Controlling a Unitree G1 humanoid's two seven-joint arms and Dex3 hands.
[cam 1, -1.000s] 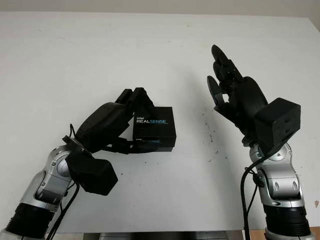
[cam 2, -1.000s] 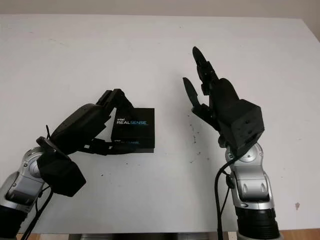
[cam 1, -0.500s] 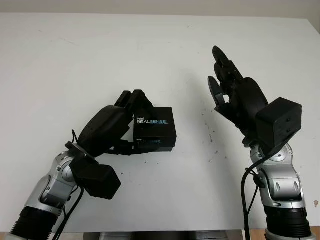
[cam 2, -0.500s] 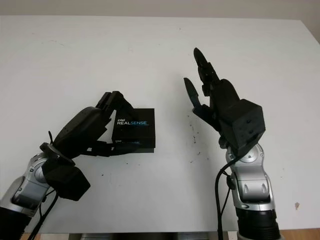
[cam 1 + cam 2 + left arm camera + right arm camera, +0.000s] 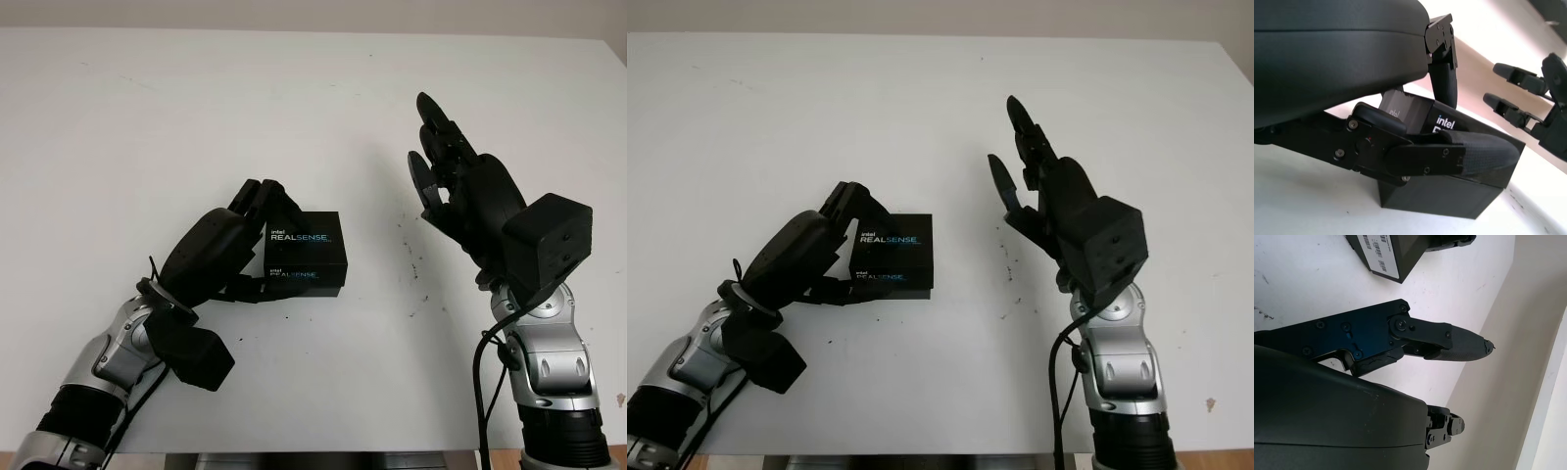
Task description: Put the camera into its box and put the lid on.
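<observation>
The left robot hand still grips the closed box on the bench, its arm has shifted; the right robot hand waits open, so the lid seems on

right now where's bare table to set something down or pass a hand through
Bare patches: the far half of the white table beyond both hands, the strip between the box and the open right hand, and the near edge between the two arms. It is crowded at the box's left side, where the left hand grips it.
</observation>
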